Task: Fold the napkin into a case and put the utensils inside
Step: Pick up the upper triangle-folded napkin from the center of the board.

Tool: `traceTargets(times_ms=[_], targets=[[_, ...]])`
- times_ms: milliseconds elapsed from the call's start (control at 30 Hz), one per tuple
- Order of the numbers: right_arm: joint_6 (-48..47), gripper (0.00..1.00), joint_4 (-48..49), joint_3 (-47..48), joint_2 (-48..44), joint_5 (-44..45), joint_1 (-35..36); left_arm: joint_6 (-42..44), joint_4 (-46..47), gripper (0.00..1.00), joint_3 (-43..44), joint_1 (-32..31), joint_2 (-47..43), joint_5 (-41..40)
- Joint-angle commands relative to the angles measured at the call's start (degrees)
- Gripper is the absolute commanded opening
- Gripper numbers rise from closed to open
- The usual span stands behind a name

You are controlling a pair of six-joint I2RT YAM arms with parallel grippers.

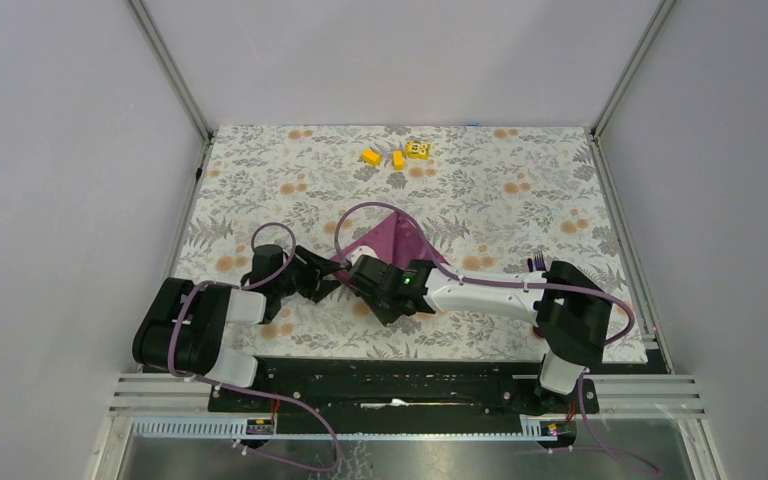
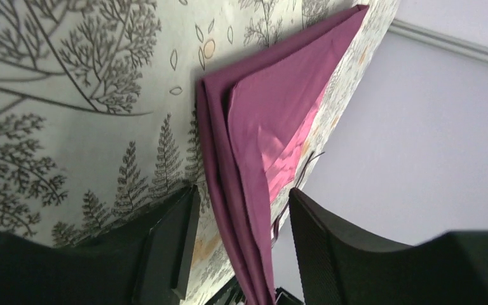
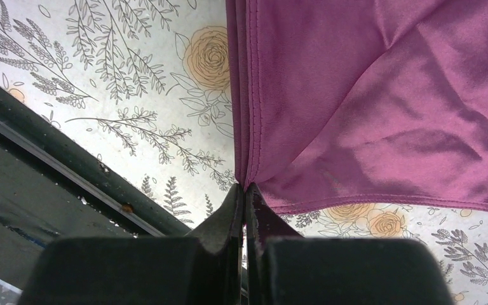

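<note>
At the right wrist alone, fingers (image 3: 227, 217) clamp the napkin (image 3: 368, 95).

the plum-purple shiny cloth napkin (image 1: 396, 243) lies folded into a layered four-sided shape; the dark purple plastic fork (image 1: 537, 264) lies well apart.

right hand (image 3: 246, 197) — pinched shut on napkin (image 3: 368, 101) corner | floral tablecloth (image 3: 121, 95) beneath

Bright, even, diffuse light with only faint, soft shadows. Sharp edge to edge from overhead; blurred at the near dark fingers (image 2: 171, 248) in wrist views; mild sheen on napkin (image 3: 381, 95).
</note>
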Motion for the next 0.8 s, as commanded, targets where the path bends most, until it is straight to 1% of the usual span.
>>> traceTargets(times_ms=[0, 133, 267, 400, 500, 567, 633, 667, 700, 767], targets=[[0.4, 0.00, 1.5, -1.1, -3.2, -1.0, -0.6, -0.6, 8.1, 0.56, -0.6, -0.1, 2.7, -5.1], [0.2, 0.00, 1.6, -1.2, -3.6, -1.0, -0.7, -0.1, 9.1, 0.49, -1.1, 0.0, 4.1, -6.7], [0.1, 0.00, 1.9, -1.6, -3.8, -1.5, -0.7, -0.3, 12.2, 0.39, -0.5, 0.0, 7.9, -5.1], [0.2, 0.00, 2.0, -1.6, -3.5, -2.1, -0.8, -0.8, 14.5, 0.28, -0.7, 0.0, 9.5, -4.1], [-0.1, 0.00, 2.6, -1.6, -3.4, -3.6, -0.8, 0.3, 12.2, 0.16, -0.2, 0.1, 6.9, -4.2], [-0.7, 0.00, 3.9, -1.5, -3.1, -6.0, -0.7, 3.0, 5.4, 0.09, 1.7, 0.3, 2.0, -5.4], [-1.2, 0.00, 5.7, -0.6, -2.3, -10.2, -0.7, 6.9, -5.5, 0.07, 4.6, 1.2, -5.4, -7.8], [-1.2, 0.00, 7.1, 0.1, -1.8, -13.8, -0.7, 8.6, -11.0, 0.06, 6.3, 2.1, -9.4, -8.7], [-0.8, 0.00, 8.7, 0.9, -1.3, -17.1, -0.5, 10.3, -18.1, 0.06, 7.9, 3.4, -13.3, -9.3], [0.9, 0.00, 12.4, 2.9, 0.1, -22.6, 0.1, 13.3, -28.2, 0.06, 11.6, 6.9, -20.2, -9.4]])
